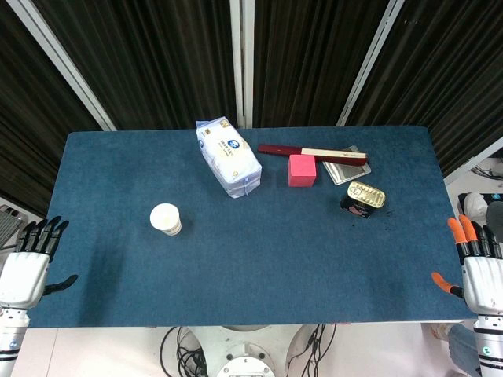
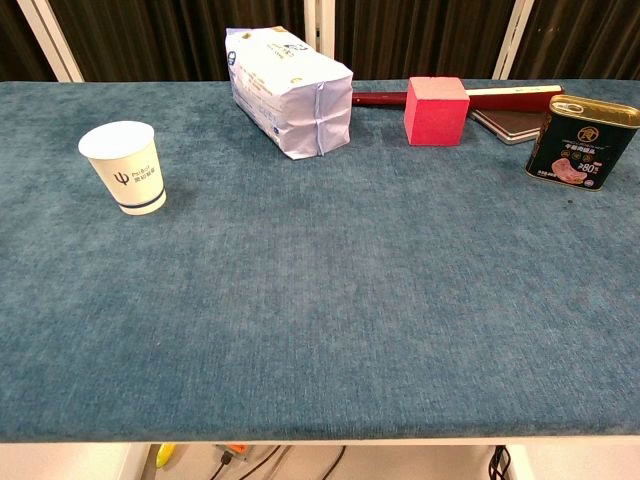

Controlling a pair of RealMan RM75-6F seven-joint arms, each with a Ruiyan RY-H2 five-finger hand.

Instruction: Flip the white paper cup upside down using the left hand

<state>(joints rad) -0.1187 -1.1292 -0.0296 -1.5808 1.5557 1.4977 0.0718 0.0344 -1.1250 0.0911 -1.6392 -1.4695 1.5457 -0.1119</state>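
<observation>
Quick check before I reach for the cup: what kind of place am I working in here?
Likely a robot lab test bench, not a home. A table covered in blue cloth stands before dark curtains, cables hang below its front edge, and unrelated props sit on it: cup, tin, pink block.

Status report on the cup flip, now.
Left robot hand and right robot hand both open, off the table edges. White paper cup upright, mouth up, untouched. Nothing between left robot hand and cup.

Left hand (image 1: 27, 263) is held at the lower left, fingers extended and apart, nothing gripped. Right hand (image 1: 475, 263) is likewise held at the lower right, empty.
</observation>
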